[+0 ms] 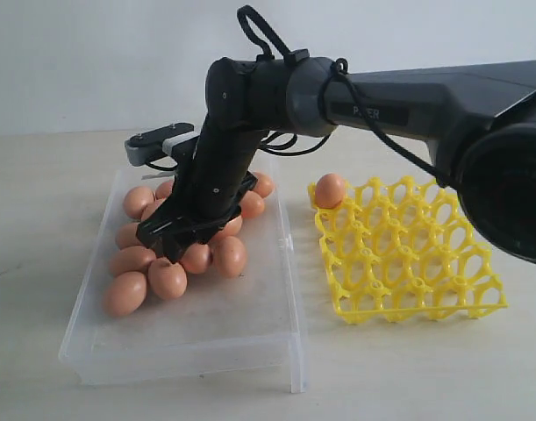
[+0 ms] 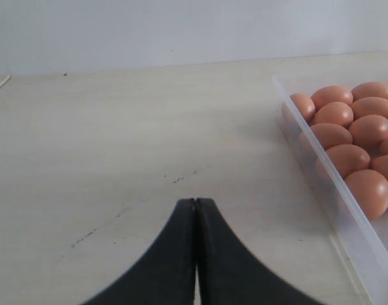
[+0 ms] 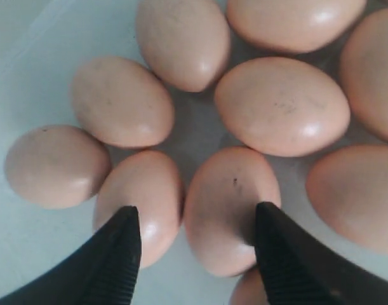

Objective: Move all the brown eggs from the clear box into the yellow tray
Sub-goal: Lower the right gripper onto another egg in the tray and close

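Some brown eggs (image 1: pixel 250 204) behind the right arm (image 1: pixel 222 167) — clear box (image 2: pixel 346 216) partly beyond the left wrist view's edge

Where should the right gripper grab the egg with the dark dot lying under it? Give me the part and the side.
Pinch the egg across its short middle, coming straight down from above. It lies on its side with neighbours crowding its flanks, so the open fingers should probably shift toward it to clear the egg beside it.

Brown eggs (image 1: pixel 167 279): smooth orange-brown ovals lying on their sides, clustered and touching at the far end of the clear box (image 1: pixel 206 342), a shallow transparent container. A single egg (image 1: pixel 330 190) sits in the far corner cup, on the box's side, of the yellow tray (image 1: pixel 408 263), an open lattice lying flat just beside the box.
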`<state>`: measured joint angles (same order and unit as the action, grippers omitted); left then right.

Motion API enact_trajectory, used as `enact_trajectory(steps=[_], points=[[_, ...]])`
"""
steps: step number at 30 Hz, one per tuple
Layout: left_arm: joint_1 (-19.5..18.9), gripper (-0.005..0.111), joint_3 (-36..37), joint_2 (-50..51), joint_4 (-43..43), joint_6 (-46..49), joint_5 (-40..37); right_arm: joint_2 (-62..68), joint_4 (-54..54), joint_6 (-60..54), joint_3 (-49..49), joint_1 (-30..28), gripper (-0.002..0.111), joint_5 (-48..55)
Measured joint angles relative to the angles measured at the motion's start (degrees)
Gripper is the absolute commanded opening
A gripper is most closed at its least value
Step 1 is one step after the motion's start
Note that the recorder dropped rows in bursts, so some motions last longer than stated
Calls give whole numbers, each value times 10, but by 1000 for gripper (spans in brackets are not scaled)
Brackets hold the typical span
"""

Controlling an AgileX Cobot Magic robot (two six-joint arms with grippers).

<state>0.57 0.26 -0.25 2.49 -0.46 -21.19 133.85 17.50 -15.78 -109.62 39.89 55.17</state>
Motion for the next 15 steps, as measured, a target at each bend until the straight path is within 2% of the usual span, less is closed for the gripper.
enact_trajectory(steps=[6, 15], points=[[0, 0, 0, 0, 0, 1, 0, 23, -37, 18, -27, 0, 53, 6], [0, 0, 0, 0, 0, 5, 0, 57, -27, 20, -59, 0, 53, 10]])
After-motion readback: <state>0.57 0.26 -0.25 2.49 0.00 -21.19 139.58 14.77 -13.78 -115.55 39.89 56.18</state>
